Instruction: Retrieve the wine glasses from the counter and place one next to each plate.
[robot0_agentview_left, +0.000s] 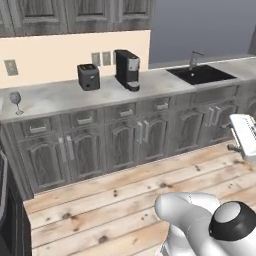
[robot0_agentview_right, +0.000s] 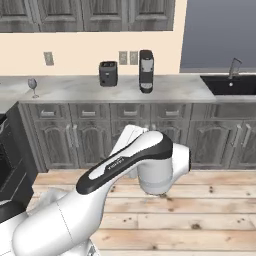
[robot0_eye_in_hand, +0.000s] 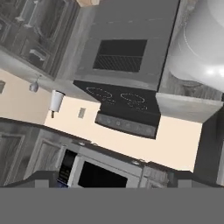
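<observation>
marble counter (robot0_agentview_left: 65, 95): we see one wine glass (robot0_agentview_left: 15, 101) standing upright at its far left end, well apart from the toaster (robot0_agentview_left: 88, 76)
coffee machine (robot0_agentview_left: 127, 69): just right of the toaster, near the wall
sink (robot0_agentview_left: 201, 74): far right, black, tap behind it
gripper: we read the fingers as spread wide, nothing between them
hand view: a stove (robot0_eye_in_hand: 123, 103) with an oven door, rolled upside down; the glass (robot0_eye_in_hand: 33, 86) shows small at left

Black toaster (robot0_agentview_left: 88, 76) beside coffee machine (robot0_agentview_left: 127, 69), sink (robot0_agentview_left: 201, 74) farther right
</observation>
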